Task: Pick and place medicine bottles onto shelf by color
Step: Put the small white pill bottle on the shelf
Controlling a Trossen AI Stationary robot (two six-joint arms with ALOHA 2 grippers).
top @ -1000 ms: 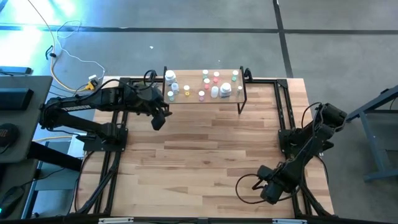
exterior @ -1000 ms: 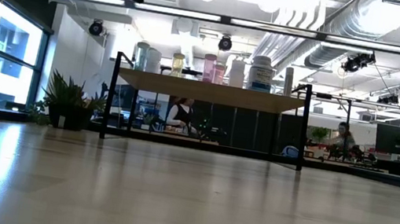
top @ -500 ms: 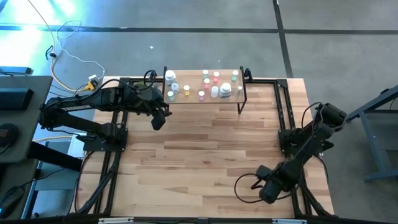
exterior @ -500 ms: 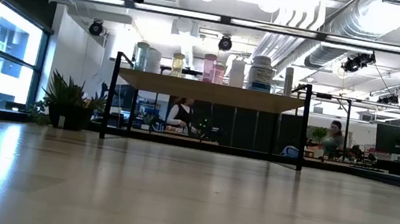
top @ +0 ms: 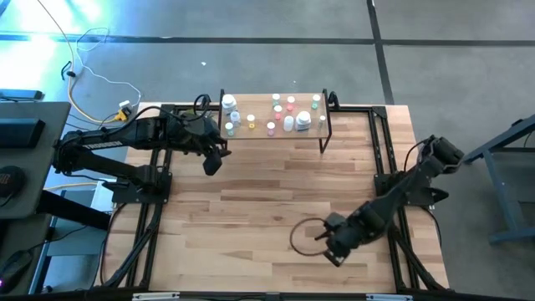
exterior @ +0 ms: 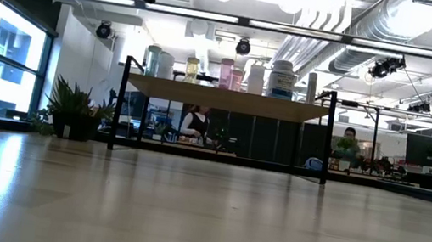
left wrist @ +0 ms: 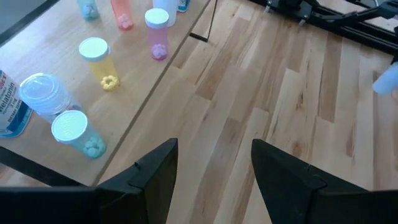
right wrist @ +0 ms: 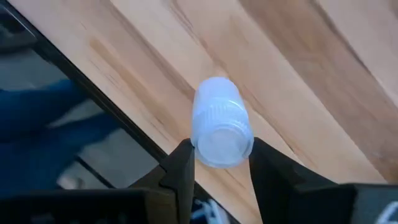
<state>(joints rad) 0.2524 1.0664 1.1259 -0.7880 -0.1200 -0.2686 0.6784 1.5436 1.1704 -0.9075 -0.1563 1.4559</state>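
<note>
The worktop [top: 276, 209] carries no loose bottles. The shelf [top: 259, 127] at its far edge holds about 12 bottles. The right gripper [right wrist: 217, 165], jaws clamping a white bottle [right wrist: 219, 124], hovers near the near-right corner; the left gripper [left wrist: 211, 165] waits, jaws apart, beside the shelf.

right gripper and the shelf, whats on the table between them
Nothing: in the high view only bare tabletop lies between the right gripper, shut on a white bottle, and the shelf.
</note>
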